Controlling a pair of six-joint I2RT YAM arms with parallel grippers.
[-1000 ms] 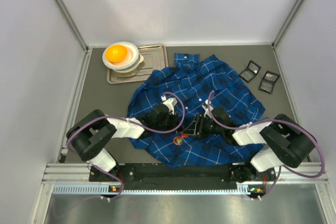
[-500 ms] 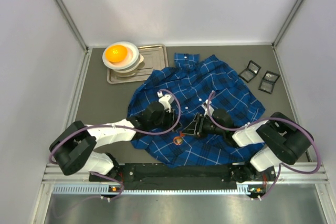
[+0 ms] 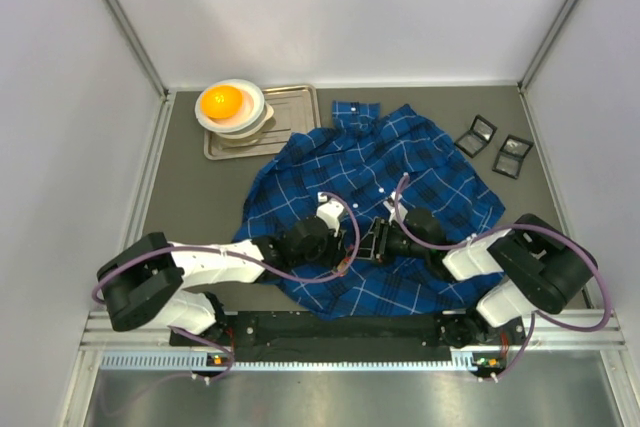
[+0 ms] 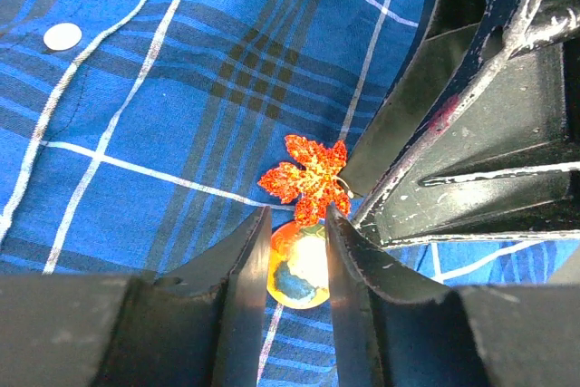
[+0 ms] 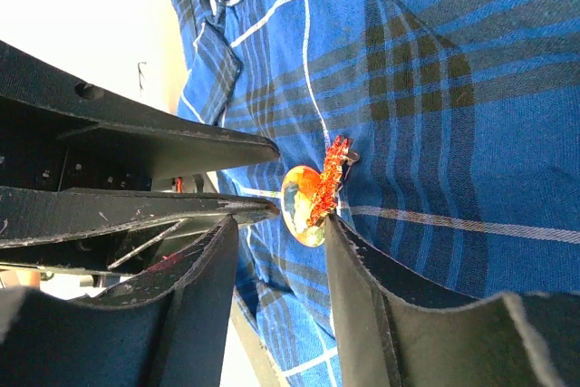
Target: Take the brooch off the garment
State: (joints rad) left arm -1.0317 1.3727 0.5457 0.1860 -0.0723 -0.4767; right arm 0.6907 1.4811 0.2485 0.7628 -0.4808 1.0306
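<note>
Left wrist view had the left gripper (image 4: 296, 217) set with a narrow gap, one finger on each side of the round base of the brooch (image 4: 304, 171); whether it pinched could not be told. The right gripper (image 5: 281, 221) stood open, its tips just short of the red-leaf brooch. The brooch sat on the garment (image 3: 430, 172) near the middle of the tabletop's near edge. The shirt spread toward the far edge, meeting a metal tray (image 3: 295, 107) by the far-left corner.
</note>
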